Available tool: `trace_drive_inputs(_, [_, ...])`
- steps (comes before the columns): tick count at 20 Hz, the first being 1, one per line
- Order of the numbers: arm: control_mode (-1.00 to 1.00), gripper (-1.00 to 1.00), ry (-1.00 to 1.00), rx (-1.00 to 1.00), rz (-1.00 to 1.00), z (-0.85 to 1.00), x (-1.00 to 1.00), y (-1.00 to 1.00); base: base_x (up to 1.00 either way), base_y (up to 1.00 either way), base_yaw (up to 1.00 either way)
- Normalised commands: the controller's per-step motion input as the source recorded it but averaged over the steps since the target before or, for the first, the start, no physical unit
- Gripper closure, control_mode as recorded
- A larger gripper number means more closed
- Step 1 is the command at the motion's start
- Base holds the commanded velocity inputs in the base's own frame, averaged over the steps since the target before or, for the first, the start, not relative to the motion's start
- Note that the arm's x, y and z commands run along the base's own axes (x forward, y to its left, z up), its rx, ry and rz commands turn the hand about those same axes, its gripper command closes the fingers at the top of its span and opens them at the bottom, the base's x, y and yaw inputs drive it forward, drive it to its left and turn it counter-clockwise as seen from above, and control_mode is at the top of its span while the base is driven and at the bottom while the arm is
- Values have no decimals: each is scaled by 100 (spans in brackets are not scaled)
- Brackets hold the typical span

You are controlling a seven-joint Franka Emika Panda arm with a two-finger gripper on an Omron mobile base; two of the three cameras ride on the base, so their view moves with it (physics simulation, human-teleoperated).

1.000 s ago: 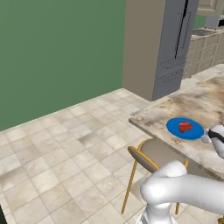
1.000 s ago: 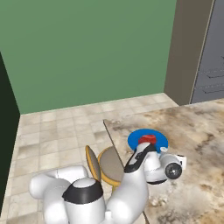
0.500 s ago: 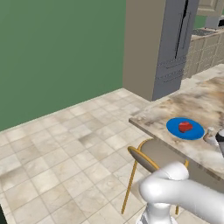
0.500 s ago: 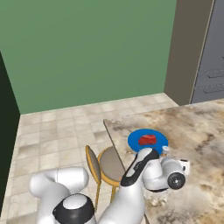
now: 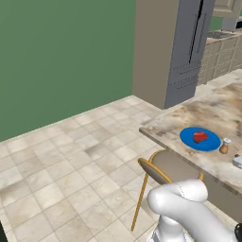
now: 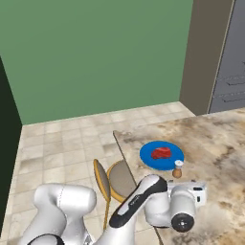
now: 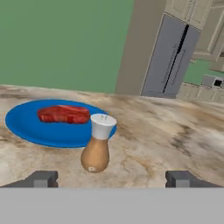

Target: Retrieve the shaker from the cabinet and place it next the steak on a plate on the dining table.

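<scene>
The shaker (image 7: 98,144), orange-brown with a white cap, stands upright on the marble dining table (image 7: 166,131), touching nothing. It is just beside the blue plate (image 7: 39,129), which holds the red steak (image 7: 64,113). My gripper (image 7: 112,179) is open, its fingertips (image 7: 41,178) wide apart on either side of the shaker and a little short of it. In the base views the shaker (image 5: 224,146) (image 6: 177,169) stands at the plate's (image 5: 200,141) (image 6: 161,160) near-right rim, by the steak (image 5: 200,137) (image 6: 161,153), with the gripper (image 6: 185,182) close in front of it.
A gold-legged stool (image 5: 163,170) (image 6: 112,179) is tucked under the table's near edge. A tall grey double-door unit (image 5: 186,47) (image 7: 170,57) stands beyond the table. Beige kitchen cabinets (image 5: 222,61) show far back; I cannot tell which is the cabinet.
The gripper has gone from shut to open and let go of the shaker, which now stands free beside the plate.
</scene>
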Motion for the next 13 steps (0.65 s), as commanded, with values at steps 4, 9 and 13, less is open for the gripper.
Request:
trace_drive_inputs(4, [-100, -100, 14, -24, -6, 100, -59, -14, 0, 0, 0])
trace_drive_inputs(9, [-100, -100, 24, -30, -2, 99, -61, -1, 0, 0, 0])
trace_drive_inputs(13, [-100, -100, 16, -30, 0, 80, -71, 12, 0, 0, 0])
